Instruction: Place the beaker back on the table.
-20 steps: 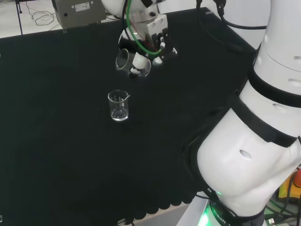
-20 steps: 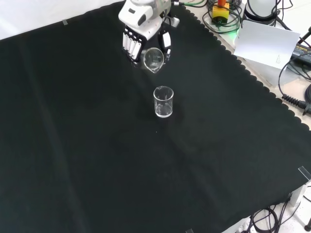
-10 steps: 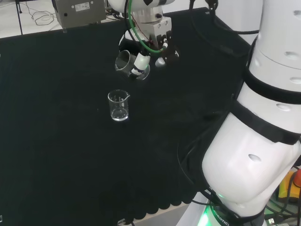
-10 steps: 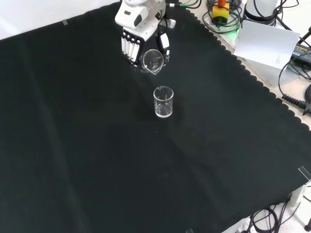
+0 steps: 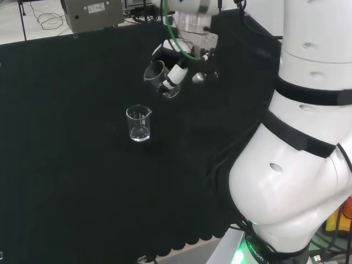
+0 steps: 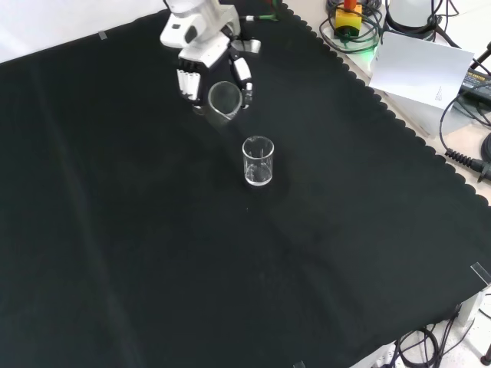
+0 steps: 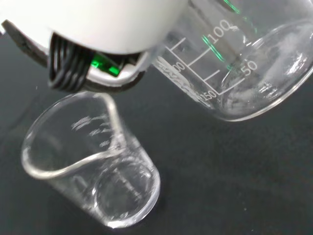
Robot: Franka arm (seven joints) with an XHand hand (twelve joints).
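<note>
My hand (image 5: 177, 70) (image 6: 201, 57) hangs above the black cloth with its fingers curled round a clear glass beaker (image 5: 158, 75) (image 6: 223, 100). The held beaker is tilted, partly towards upright, clear of the cloth. A second clear beaker (image 5: 138, 123) (image 6: 258, 161) stands upright on the cloth, below and left of the hand in the head view, nearer the camera in the front view. Close up in the wrist view, the held beaker (image 7: 234, 63) shows printed marks, and the standing beaker (image 7: 93, 161) lies beneath it. The two beakers do not touch.
The black cloth (image 6: 153, 253) spreads wide around the standing beaker. A grey box (image 5: 91, 14) sits beyond the cloth's far edge in the head view. Cables and a white card (image 6: 422, 69) lie off the cloth at the front view's right. My arm's white links (image 5: 308, 137) stand at the head view's right.
The hand has carried the held beaker to the right in the head view, leftwards and slightly lower in the front view. The beaker has turned more upright. The standing beaker has not moved.
</note>
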